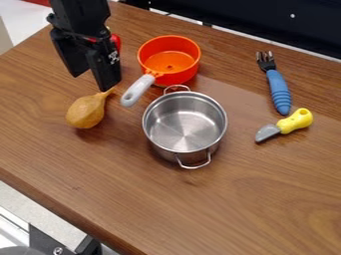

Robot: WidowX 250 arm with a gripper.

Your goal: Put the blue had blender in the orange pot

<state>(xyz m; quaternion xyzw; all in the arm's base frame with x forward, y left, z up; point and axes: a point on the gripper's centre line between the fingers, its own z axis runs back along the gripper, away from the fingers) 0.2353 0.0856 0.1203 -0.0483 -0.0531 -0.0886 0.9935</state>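
The black gripper [91, 79] hangs at the upper left with its two fingers closed on something red, above and beside a tan pear-shaped object and left of the orange pot. A blue-handled utensil [279, 91] with a dark, fork-like head lies at the right, its head pointing toward the back; it is far from the gripper. The orange pot [177, 75] stands upright at the back centre, its grey handle angled toward the front left. Its visible inside holds nothing.
A steel pot [184, 124] stands just in front of the orange pot. The tan object [86, 111] lies left of it. A toy knife [283, 125] with a yellow handle lies near the blue utensil. Something red [116, 42] is held in the gripper, partly hidden by it.
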